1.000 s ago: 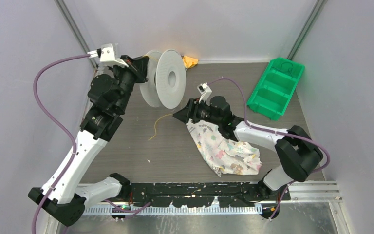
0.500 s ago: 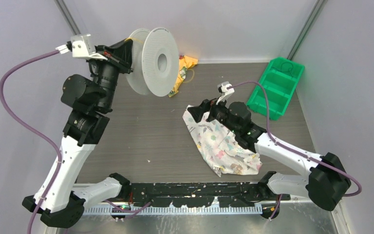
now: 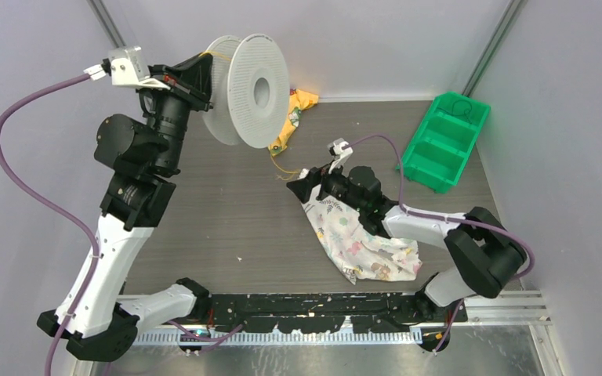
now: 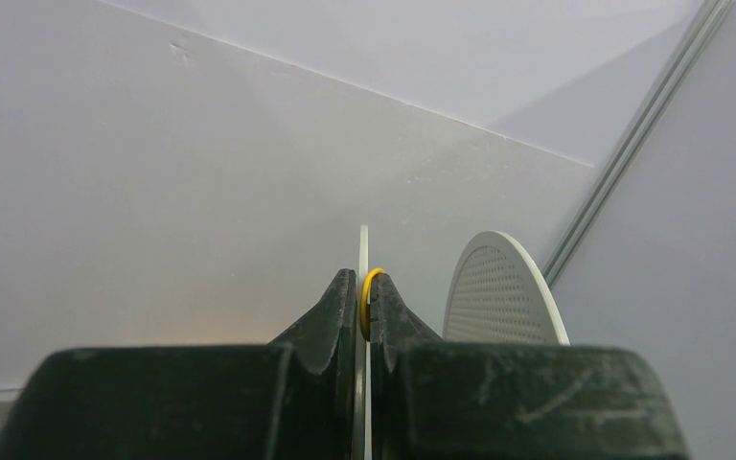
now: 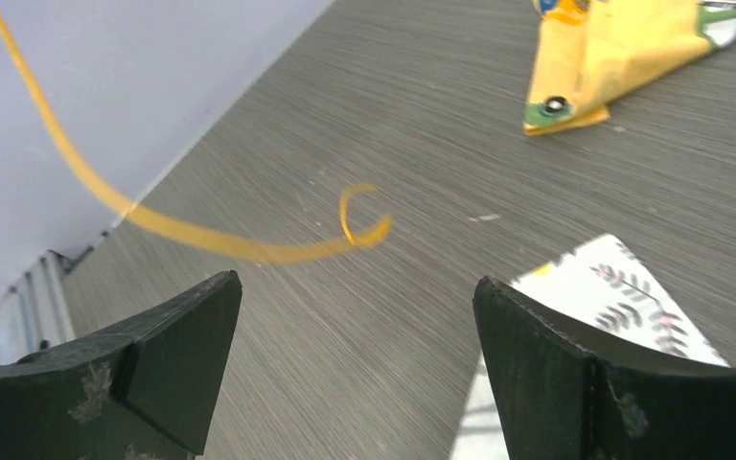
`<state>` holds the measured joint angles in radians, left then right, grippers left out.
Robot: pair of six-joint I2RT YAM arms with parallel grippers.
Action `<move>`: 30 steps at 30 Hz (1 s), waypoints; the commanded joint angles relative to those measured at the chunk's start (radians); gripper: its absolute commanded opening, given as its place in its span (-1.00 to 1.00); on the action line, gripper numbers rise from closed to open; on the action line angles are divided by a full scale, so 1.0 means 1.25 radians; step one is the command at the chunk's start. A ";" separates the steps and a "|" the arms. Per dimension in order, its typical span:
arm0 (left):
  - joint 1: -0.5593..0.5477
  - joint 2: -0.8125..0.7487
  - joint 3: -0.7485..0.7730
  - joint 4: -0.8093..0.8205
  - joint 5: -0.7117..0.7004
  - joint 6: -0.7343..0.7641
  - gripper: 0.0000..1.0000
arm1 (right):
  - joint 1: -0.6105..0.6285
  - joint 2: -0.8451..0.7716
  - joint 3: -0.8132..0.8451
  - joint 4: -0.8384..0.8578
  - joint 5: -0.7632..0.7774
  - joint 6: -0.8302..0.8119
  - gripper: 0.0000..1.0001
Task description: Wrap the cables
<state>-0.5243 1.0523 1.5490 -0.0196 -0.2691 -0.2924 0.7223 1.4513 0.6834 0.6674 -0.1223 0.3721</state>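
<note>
My left gripper (image 3: pixel 206 76) holds a white spool (image 3: pixel 252 90) up in the air at the back left, shut on one thin rim (image 4: pixel 363 251). A strand of the yellow cable (image 4: pixel 373 286) sits against the right finger, and the other perforated rim (image 4: pixel 501 292) stands to the right. The cable (image 3: pixel 277 160) hangs from the spool's underside and its free end curls (image 5: pixel 364 218) just above the table. Just right of that end, my right gripper (image 3: pixel 295 186) is open and low; in the wrist view the cable lies ahead of the gripper (image 5: pixel 355 292), with nothing between the fingers.
A floral cloth (image 3: pixel 360 239) lies under my right arm, its corner by the right finger (image 5: pixel 623 292). A yellow packet (image 3: pixel 291 113) lies at the back wall. A green bin (image 3: pixel 443 141) stands at the back right. Walls close in on the left, back and right.
My left arm has lifted the spool higher, and the cable's end rose with it. My right gripper opened wide, drew back right, then returned left towards the cable's end.
</note>
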 commanded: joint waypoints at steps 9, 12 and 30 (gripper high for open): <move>0.000 -0.039 0.049 0.084 0.019 -0.032 -0.99 | -0.001 0.170 0.061 0.385 -0.034 0.199 0.88; 0.000 -0.039 0.053 0.081 0.023 -0.032 -0.99 | -0.001 0.206 0.071 0.417 -0.002 0.211 0.84; -0.001 -0.052 0.046 0.090 0.028 -0.029 -0.99 | -0.001 0.287 0.122 0.474 0.109 0.258 0.72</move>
<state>-0.5243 1.0176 1.5642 -0.0189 -0.2424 -0.3077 0.7216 1.7901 0.7845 1.1816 -0.0185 0.6857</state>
